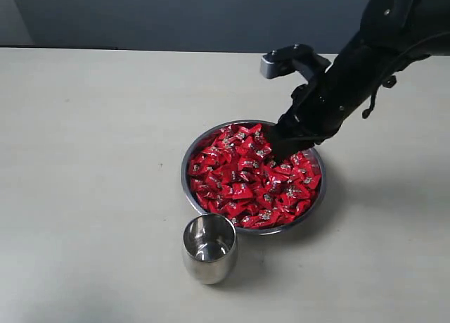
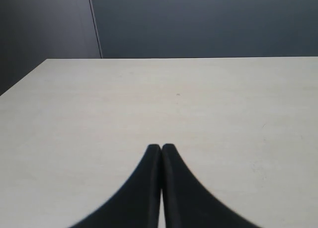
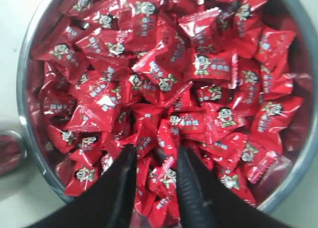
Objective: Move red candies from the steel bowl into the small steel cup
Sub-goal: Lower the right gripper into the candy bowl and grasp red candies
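We record one pale beige tabletop (image 1: pixel 84 161), which carries every other item. One black right arm (image 1: pixel 365 62) reaches down from the far right in the exterior view.

One wide, shallow bowl of shiny grey steel (image 1: pixel 183 176) stands near the middle of the tabletop. One small handleless cup of polished steel (image 1: pixel 204 267) stands upright just beside the bowl's near rim. We cannot tell whether the two touch.

We count two grippers. The right gripper (image 3: pixel 157 153) is still above the far right part of the bowl. Its two black fingers (image 3: pixel 121 188) stand apart, tips still above the wrappers, with nothing in the gap. The left gripper (image 2: pixel 161 147) hangs over bare tabletop with its fingers pressed together on nothing.

The small candies in shiny red wrappers (image 1: pixel 246 182) fill the bowl in one heap. They overlap too densely for an exact count, so we record several dozen. All the candies we see lie inside the bowl.
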